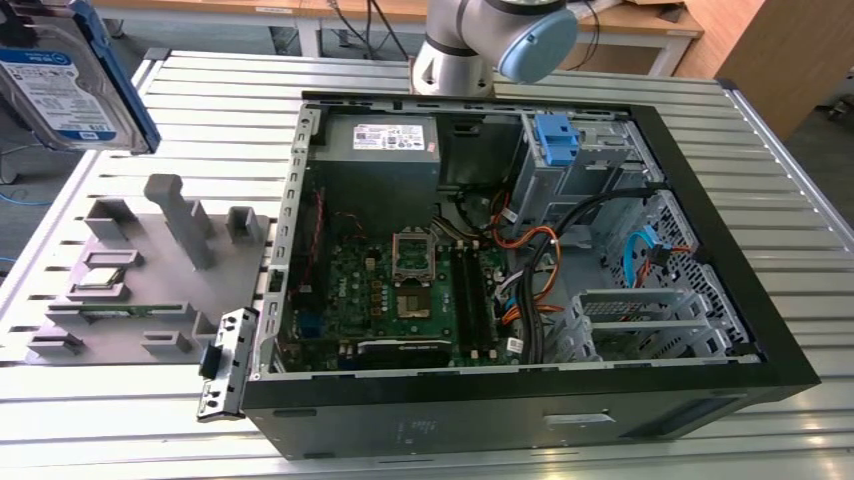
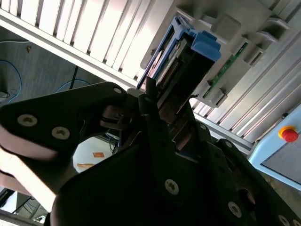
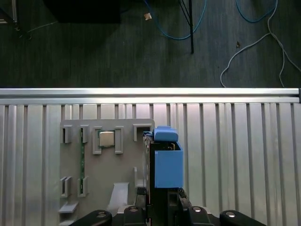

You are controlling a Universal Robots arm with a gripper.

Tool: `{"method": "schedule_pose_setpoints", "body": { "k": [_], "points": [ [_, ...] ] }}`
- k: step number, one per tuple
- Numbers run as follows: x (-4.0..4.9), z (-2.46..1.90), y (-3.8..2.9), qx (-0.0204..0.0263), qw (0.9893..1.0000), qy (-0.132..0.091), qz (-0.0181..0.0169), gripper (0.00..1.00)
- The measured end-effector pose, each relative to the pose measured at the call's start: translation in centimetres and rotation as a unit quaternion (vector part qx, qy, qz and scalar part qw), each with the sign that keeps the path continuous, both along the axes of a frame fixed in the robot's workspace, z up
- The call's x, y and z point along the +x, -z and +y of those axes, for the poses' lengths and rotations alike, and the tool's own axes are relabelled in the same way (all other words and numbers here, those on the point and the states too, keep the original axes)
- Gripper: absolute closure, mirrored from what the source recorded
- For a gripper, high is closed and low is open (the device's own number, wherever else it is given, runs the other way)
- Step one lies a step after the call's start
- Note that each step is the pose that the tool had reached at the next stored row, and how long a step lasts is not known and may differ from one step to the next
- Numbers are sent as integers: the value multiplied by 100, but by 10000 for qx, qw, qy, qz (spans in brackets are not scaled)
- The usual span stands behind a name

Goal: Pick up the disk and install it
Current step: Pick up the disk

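The disk, a silver-grey drive with a blue-and-white label in a blue bracket, hangs in the air at the exterior view's upper left, above the table's edge. In the first wrist view the disk is seen edge-on, its blue bracket facing the camera, over the grey fixture plate. My gripper is shut on the disk's upper end. In the second wrist view the dark fingers clamp the disk from both sides.
An open black computer case lies on the slatted metal table, motherboard and cables exposed. A blue bracket sits in its drive bay, beside a grey power-supply box. The grey fixture plate holds small parts. The arm's base stands behind the case.
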State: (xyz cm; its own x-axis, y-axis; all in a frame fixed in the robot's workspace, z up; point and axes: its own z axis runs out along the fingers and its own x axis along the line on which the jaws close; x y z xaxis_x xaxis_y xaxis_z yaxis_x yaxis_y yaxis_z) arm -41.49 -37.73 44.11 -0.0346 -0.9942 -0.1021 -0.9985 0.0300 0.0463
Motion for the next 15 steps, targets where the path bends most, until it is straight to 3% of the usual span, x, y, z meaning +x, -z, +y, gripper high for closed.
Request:
{"method": "schedule_pose_setpoints", "body": {
  "k": [11, 15],
  "points": [
    [7, 1, -262, 139, 9999, 0, 2, 65],
    [7, 1, -314, 172, 9999, 1, 1, 65]
  ]
}}
